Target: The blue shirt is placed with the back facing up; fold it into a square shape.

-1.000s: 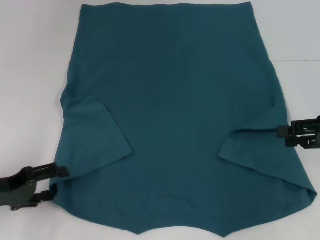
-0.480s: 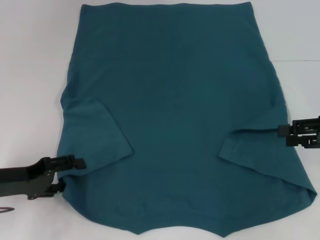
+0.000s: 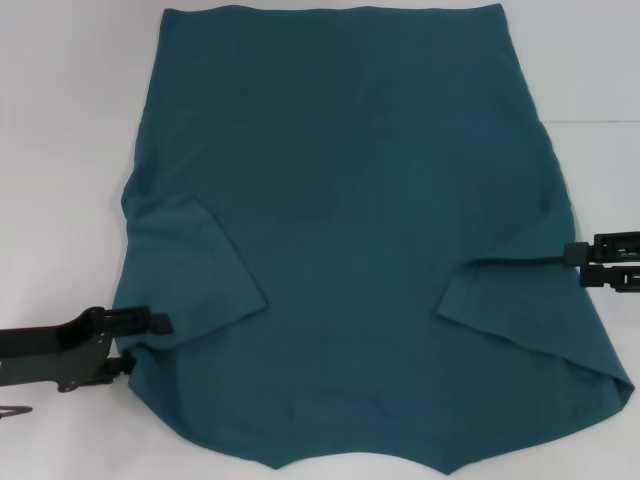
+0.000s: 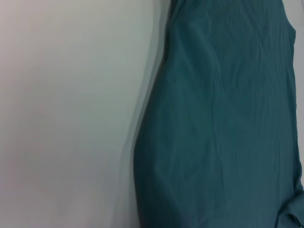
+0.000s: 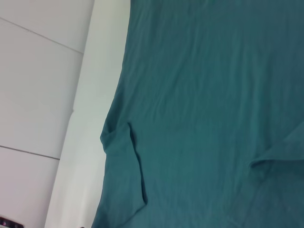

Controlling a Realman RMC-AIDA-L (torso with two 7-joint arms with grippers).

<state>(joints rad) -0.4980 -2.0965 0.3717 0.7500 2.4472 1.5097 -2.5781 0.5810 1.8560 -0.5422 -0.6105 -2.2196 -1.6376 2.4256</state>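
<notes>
Left hand reaches in low and level; right hand held level opposite.

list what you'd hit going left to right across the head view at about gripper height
left gripper at the shirt's left edge → left sleeve folded in → plain body of the blue shirt → right sleeve folded in → right gripper at the right edge, all on the white table

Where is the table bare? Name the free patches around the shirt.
The table is bare left of the shirt, above the left gripper. It is also bare right of the shirt, above the right gripper. The middle is all shirt, whose near edge runs out of view.
</notes>
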